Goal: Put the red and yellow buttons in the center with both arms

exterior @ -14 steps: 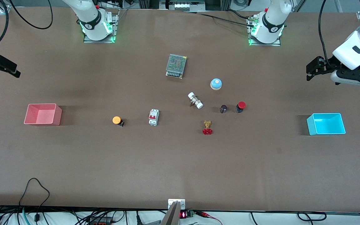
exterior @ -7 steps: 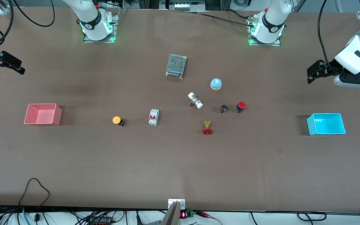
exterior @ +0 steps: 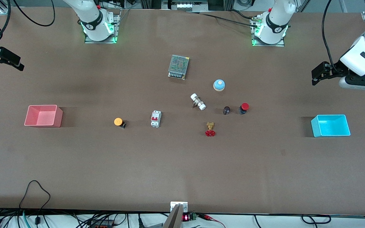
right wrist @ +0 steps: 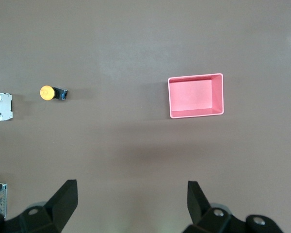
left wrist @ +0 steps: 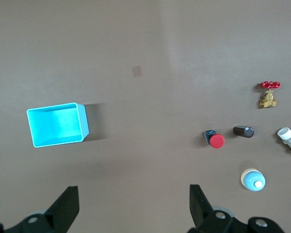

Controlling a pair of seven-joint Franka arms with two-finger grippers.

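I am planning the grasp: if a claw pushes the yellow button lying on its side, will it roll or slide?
The yellow button lies on its side, round cap and short black body on the table, so it would probably roll, likely curving because the cap is wider than the body. It looks small and stiff, probably light, so a nudge may send it off easily.

A wide matte brown table [exterior: 182, 177] fills nearly everything, evenly lit — soft shadows only. Along its edge nearest the front camera runs a tangle of black cables [exterior: 33, 202] and a small metal bracket [exterior: 179, 205] — grey floor at the upper corners
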